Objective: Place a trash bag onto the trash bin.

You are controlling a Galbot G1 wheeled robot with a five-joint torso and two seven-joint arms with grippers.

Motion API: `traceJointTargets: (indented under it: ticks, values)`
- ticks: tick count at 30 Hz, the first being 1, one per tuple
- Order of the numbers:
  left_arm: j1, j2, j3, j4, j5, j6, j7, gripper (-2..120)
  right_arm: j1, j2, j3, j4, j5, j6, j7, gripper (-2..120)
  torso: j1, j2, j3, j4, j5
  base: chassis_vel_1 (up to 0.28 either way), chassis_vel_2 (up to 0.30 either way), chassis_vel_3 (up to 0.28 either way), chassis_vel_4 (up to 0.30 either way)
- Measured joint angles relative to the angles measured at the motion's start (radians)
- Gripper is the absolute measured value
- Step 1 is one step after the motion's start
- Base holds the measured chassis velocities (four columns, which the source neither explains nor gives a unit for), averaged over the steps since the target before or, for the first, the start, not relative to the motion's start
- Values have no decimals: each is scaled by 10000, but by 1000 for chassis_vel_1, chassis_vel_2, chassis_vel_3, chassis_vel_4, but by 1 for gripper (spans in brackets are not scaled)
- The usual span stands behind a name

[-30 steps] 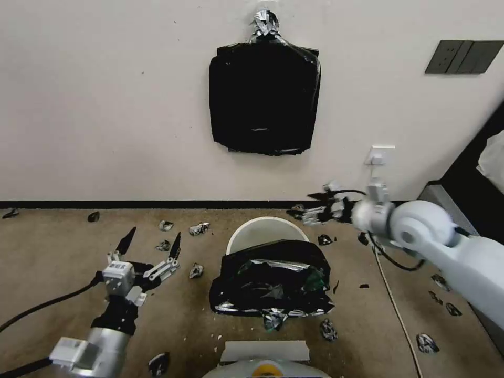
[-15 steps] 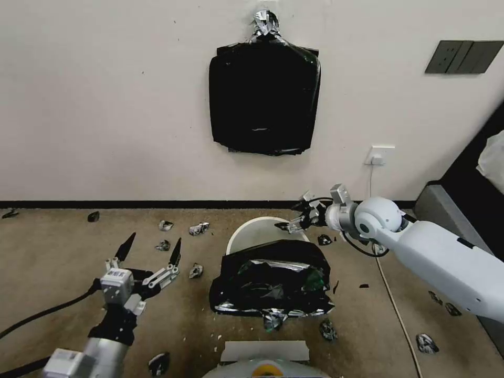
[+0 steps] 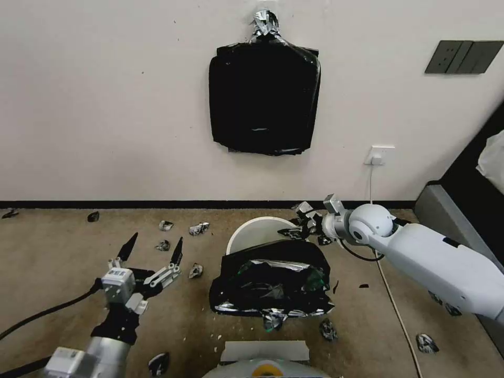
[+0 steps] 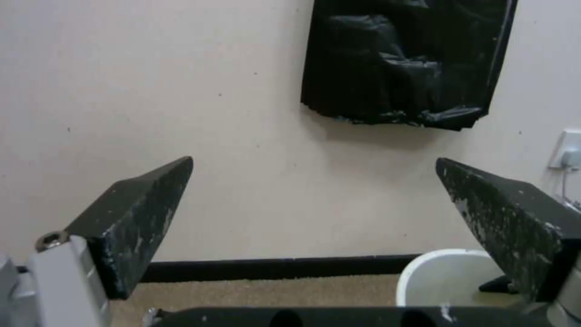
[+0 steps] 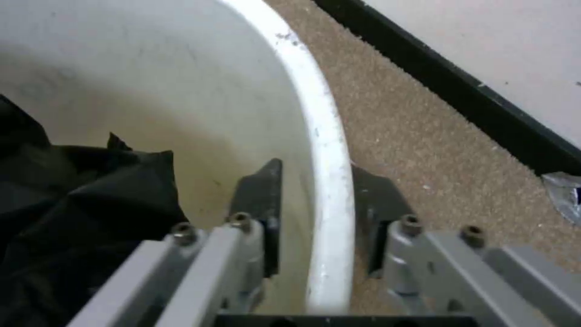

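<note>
Brown carpet carries the round cream-white plastic trash bin (image 3: 261, 230), whose far rim the right gripper (image 5: 317, 200) straddles, jaws apart, unclosed, beside the glossy black film trash bag (image 3: 273, 281); the left gripper (image 3: 151, 249) hovers spread, well apart.

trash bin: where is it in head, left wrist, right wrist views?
Head: trash bin low centre, trash bag draped over its near side.
Left wrist: rim near one open fingertip.
Right wrist: rim between the right gripper fingers.
Shared landmark: black baseboard.

trash bin (image 3: 261, 231): cream, upright on carpet | trash bag (image 3: 273, 281): black, draped over near rim
</note>
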Motion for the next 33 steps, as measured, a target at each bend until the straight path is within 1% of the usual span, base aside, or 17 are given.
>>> traceJointTargets:
  ticks: [1, 3, 4, 6, 11, 15, 18, 19, 21, 22, 24, 25, 26, 28, 29, 30, 33]
  values:
    - [0, 0, 0, 0, 0, 0, 0, 100, 0, 0, 0, 0, 0, 0, 0, 26, 0, 0, 0, 0, 0, 0, 0, 0, 0]
    - [-13, -4, 20, 5, -10, -2, -4, 100, -62, 0, 67, -9, -6, 33, -15, 16, 0, 0, 0, 0, -2, 0, 0, 0, 0]
    - [-13, -4, 20, 5, -10, -2, -4, 100, -62, 0, 67, -9, -6, 33, -15, 16, 0, 0, 0, 0, -2, 0, 0, 0, 0]
    - [-34, -2, 65, 27, -10, -1, -10, 100, -124, -23, 104, -2, 0, 57, -21, 7, -1, 0, 0, 0, -2, 0, 0, 0, 0]
    - [-50, -20, 143, 31, -10, 10, -25, 100, -373, -107, 293, 148, 100, 90, 123, 7, 0, 0, -1, 1, -2, 0, 0, 0, 0]
    - [-59, -24, 162, 35, -10, 40, -42, 100, -635, -216, 427, 357, 649, 283, 601, 7, -1, 1, 0, -1, -2, 0, 0, 0, 0]
    - [-111, -13, 195, 46, -46, 109, -130, 100, -1036, -444, 776, 1129, 1974, 302, 1863, 7, 0, 0, 0, 0, 0, 0, 0, 0, 0]
    - [-111, -13, 195, 46, -46, 109, -130, 100, -1036, -444, 776, 1129, 1974, 302, 1863, 7, 0, 0, 0, 0, 0, 0, 0, 0, 0]
    - [-190, -9, 270, 51, -108, 228, -281, 100, -1348, -599, 1078, 1769, 2776, 375, 2874, 7, 0, 1, 0, 1, -2, 0, 0, 0, 0]
    - [-190, -9, 270, 51, -108, 228, -281, 100, -1348, -599, 1078, 1769, 2776, 375, 2874, 7, 0, 1, 0, 1, -2, 0, 0, 0, 0]
    - [-279, -8, 340, 64, -205, 319, -382, 100, -1709, -765, 1420, 2354, 3365, 437, 3613, 7, -1, 0, 0, 0, 0, 0, 0, 0, 0]
    - [-323, -7, 369, 65, -237, 357, -412, 100, -2014, -908, 1734, 2842, 3877, 430, 4266, 7, 0, 0, 0, 0, -3, 0, 0, 0, 0]
    - [-323, -7, 369, 65, -237, 357, -412, 100, -2014, -908, 1734, 2842, 3877, 430, 4266, 7, 0, 0, 0, 0, -3, 0, 0, 0, 0]
    - [-348, 0, 384, 59, -261, 389, -429, 100, -2354, -1039, 2035, 3363, 4429, 337, 5028, 7, 0, 0, 0, 0, -1, 0, 0, 0, 0]
    - [-371, 3, 390, 52, -276, 401, -432, 100, -2660, -1070, 2306, 3747, 4701, 258, 5748, 7, 0, 0, 0, 0, -2, 0, 0, 0, 0]
    - [-371, 3, 390, 52, -276, 401, -432, 100, -2660, -1070, 2306, 3747, 4701, 258, 5748, 7, 0, 0, 0, 0, -2, 0, 0, 0, 0]
    - [-427, -21, 395, 43, -351, 408, -442, 100, -3380, -825, 3115, 4353, 5152, -1, 7545, 7, -1, 0, 0, 0, -3, 0, 0, 0, 0]
